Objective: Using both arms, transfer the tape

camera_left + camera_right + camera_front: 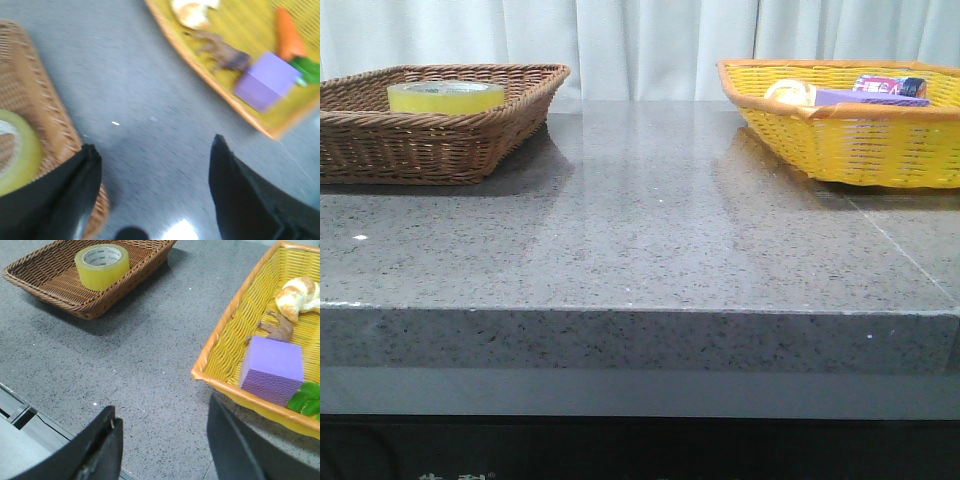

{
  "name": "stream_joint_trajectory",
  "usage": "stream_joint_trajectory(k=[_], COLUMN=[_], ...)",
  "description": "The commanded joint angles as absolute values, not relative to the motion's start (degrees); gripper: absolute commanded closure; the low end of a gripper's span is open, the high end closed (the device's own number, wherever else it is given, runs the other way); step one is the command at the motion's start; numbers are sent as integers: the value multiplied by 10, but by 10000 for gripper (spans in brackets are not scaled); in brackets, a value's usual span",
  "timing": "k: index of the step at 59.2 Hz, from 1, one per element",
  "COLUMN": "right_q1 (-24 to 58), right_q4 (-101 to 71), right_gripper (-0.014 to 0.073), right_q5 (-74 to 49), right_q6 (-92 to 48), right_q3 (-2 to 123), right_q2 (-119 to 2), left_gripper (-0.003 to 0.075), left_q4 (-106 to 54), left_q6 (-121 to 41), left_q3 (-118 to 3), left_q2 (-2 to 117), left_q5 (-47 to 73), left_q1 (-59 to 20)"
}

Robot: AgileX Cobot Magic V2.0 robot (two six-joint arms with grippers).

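Note:
The tape point(446, 97), a fat translucent yellow roll with a white core, lies flat in the brown wicker basket point(380, 140) at the table's far left; the right wrist view shows the tape point(102, 266) from above. My left gripper point(155, 150) is open over bare grey table beside the brown basket point(50, 120), with the tape point(17, 155) just past its one finger. The right gripper point(162, 417) is open too, above the table near its front edge, empty, close to the yellow basket point(220, 340). No arm shows in the front view.
The yellow wicker basket point(840, 140) at the far right holds a purple block point(272, 370), a croissant point(299, 296), a small brown figure point(277, 329) and a green leaf point(309, 399). An orange carrot point(289, 37) lies there as well. The grey stone tabletop point(640, 240) lies between the baskets.

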State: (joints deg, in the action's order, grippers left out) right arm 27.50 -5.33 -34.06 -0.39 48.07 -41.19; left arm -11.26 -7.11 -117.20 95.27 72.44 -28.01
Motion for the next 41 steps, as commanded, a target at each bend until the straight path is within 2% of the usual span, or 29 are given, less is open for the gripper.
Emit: stream_joint_trajectory(k=[1,14,26,41], right_q1=[273,273,273,273], right_q4=[-52,-52,-49,-31], right_gripper=[181,181,181,181], right_q5=[-301,-303,-307,-337], right_q6=[-8,-8,-8,-8], right_q3=[496,496,496,496], right_q2=[-410,-410,-410,-410], left_gripper=[262,272,314,314], left_q4=[-99,-75,-61,-53], left_q6=[-71,-71,-71,-60], left_q3=[-1137,-983,-833,-688], left_q2=[890,791,702,581], left_q5=[731,653,574,495], left_q1=[-316,-368,-369,-369])
